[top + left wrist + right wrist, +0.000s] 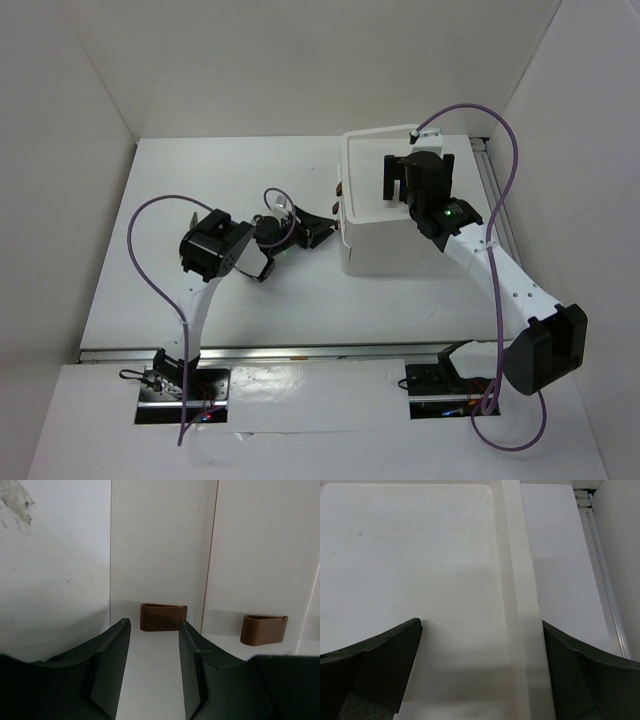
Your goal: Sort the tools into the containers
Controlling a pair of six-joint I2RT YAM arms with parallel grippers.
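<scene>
One white cabinet — three brown knobs — two end effectors

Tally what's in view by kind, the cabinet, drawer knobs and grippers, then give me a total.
cabinet: 1
knobs: 3
grippers, left gripper and right gripper: 2
Total: 6
</scene>
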